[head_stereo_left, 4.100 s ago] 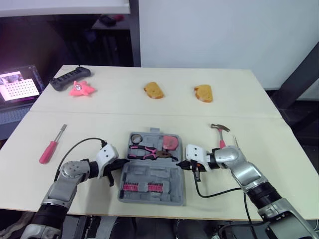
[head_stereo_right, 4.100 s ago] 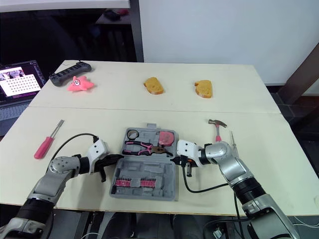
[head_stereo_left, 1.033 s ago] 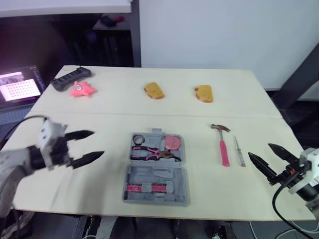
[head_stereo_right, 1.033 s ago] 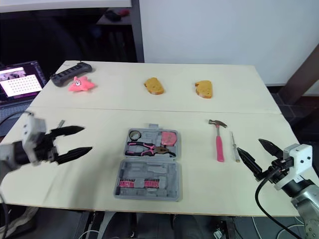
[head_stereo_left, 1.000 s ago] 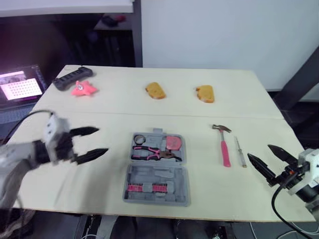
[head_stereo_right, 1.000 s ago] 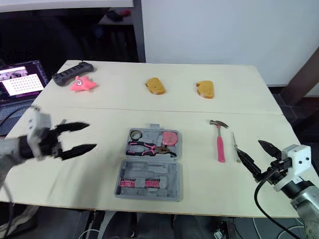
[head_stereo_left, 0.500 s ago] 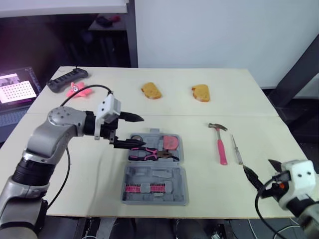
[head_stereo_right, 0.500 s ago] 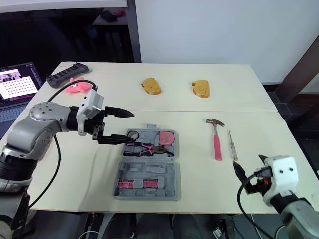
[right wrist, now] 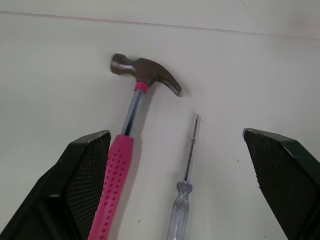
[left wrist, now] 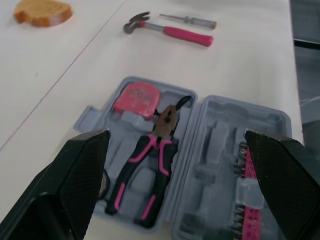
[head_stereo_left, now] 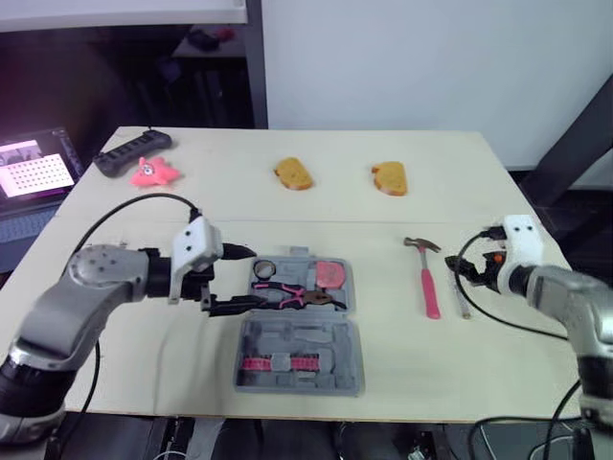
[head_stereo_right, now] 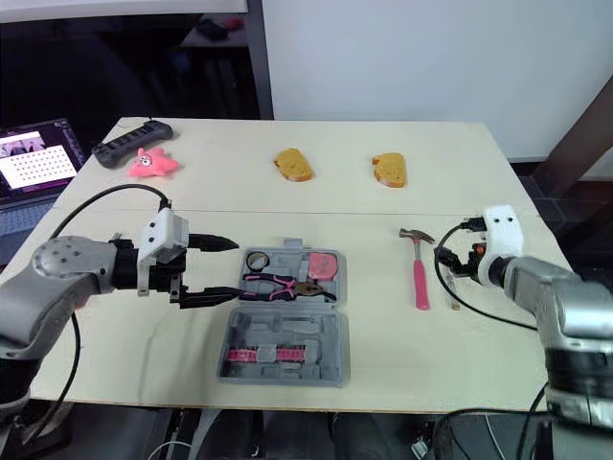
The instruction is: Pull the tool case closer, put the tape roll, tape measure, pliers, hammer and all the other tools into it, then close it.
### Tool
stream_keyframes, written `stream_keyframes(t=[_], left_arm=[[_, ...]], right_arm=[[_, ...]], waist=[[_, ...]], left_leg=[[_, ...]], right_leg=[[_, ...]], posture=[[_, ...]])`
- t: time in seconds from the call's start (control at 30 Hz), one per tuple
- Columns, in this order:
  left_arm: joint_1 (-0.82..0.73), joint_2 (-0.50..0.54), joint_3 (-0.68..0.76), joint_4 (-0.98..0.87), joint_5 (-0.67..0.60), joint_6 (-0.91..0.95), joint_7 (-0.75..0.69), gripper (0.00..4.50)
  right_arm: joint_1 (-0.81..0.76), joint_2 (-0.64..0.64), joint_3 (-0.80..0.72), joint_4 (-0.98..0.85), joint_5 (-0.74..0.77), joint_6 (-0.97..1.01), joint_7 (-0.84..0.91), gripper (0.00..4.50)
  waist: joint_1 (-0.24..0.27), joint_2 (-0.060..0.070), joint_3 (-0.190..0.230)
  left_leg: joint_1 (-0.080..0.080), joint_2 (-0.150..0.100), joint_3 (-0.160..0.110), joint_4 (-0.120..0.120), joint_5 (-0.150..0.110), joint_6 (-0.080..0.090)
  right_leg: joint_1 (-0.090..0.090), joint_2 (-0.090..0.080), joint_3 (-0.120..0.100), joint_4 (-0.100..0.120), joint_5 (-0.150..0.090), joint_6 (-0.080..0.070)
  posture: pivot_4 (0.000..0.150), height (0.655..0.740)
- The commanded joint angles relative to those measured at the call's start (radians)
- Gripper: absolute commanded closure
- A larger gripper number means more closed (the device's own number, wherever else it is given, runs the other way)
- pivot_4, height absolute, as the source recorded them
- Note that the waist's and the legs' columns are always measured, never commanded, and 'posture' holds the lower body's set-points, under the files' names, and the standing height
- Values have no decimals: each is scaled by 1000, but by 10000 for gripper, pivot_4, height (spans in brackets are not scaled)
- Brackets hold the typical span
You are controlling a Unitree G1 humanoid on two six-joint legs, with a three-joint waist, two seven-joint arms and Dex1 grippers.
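The grey tool case (head_stereo_left: 299, 355) lies open near the table's front edge. Its far half holds the pink-handled pliers (head_stereo_left: 287, 295), a pink tape measure (head_stereo_left: 331, 274) and a tape roll (head_stereo_left: 265, 266). My left gripper (head_stereo_left: 249, 279) is open at the case's left side, fingertips beside the tape roll and pliers (left wrist: 150, 165), holding nothing. The pink-handled hammer (head_stereo_left: 428, 285) and a clear-handled screwdriver (head_stereo_left: 463, 295) lie right of the case. My right gripper (head_stereo_left: 462, 273) hangs open just over them; the hammer (right wrist: 125, 150) and the screwdriver (right wrist: 186, 175) lie between its fingers, untouched.
Two pieces of bread (head_stereo_left: 293, 173) (head_stereo_left: 390, 178) lie at the back middle. A pink star toy (head_stereo_left: 153, 172) and a black power strip (head_stereo_left: 132, 150) sit at the back left. A lit screen (head_stereo_left: 34, 168) stands off the table's left edge.
My left gripper has risen higher beside the case's left side. My right arm has swung up from the front right edge to over the hammer and screwdriver.
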Motion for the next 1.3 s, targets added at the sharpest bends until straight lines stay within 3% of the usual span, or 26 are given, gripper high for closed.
stream_keyframes(t=[0.03, 0.33, 0.43, 0.53, 0.87, 0.97, 1.07, 1.3], left_arm=[[20, 8, 59, -65, -24, 14, 40, 0], [69, 17, 92, -108, -33, 33, 83, 0], [69, 18, 89, -114, -34, 36, 88, 0], [66, 22, 83, -115, -31, 39, 91, 0], [55, 29, 68, -102, -21, 35, 92, 0], [55, 19, 67, -100, -16, 18, 94, 0], [42, 2, 66, -101, -13, 4, 107, 0], [30, 15, 62, -64, 5, -13, 91, 0]], right_arm=[[-57, -31, 68, 100, -49, 48, 41, 241], [-139, 14, 122, 256, -130, 18, 65, 241], [-148, 34, 119, 281, -143, 8, 69, 9047], [-146, 48, 125, 290, -150, 12, 83, 23804], [-160, 76, 111, 340, -169, 53, 78, 23804], [-155, 79, 112, 344, -179, 60, 75, 32081], [-154, 84, 92, 341, -184, 73, 65, 44778], [-222, 26, 71, 279, -175, 156, 97, 44778]], waist=[[5, 0, 0], [-7, 0, 0], [-7, 0, 0], [-6, 0, 0], [-5, 0, 0], [-5, 0, 0], [-6, 0, 0], [-5, 0, 0]], left_leg=[[0, 0, 0, 0, 0, 0], [0, 0, 1, 1, 0, 0], [0, 0, 1, 0, 0, 0], [0, 0, 1, 0, 0, 0], [0, 0, 1, 1, 0, 0], [0, 0, 1, 1, 0, 0], [0, 0, 1, 0, 0, 0], [0, 0, 1, 0, 0, 0]], right_leg=[[0, 0, 0, 0, 0, 0], [0, 0, 1, 0, 0, 0], [-1, 0, 1, 0, 0, 1], [-1, 0, 1, 0, 0, 1], [0, 0, 1, 0, 0, 1], [-1, 0, 1, 0, 0, 1], [0, 0, 1, 0, 0, 1], [-1, 0, 1, 0, 0, 1]], posture=[[1500, 7150], [1500, 7150], [1500, 7150], [1500, 7150], [1500, 7150], [1500, 7150], [1500, 7150], [1500, 7150]])
